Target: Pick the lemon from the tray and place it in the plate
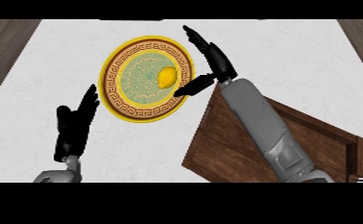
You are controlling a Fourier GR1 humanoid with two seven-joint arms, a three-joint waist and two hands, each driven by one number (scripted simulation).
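A yellow lemon [166,77] lies on the round plate [120,69], which has a yellow rim, a brown patterned band and a green middle. It sits right of the plate's middle. My right hand [212,59] hovers at the plate's right edge with fingers straight and pointing up-left, thumb spread toward the plate; it is open and holds nothing. The brown wooden tray [234,143] lies at the lower right, partly under my right forearm. My left hand [74,124] rests open at the lower left, fingers up, beside the plate's lower left rim.
The white marbled counter [284,59] spreads around the plate. Wood flooring shows past the counter's left and right edges at the top corners.
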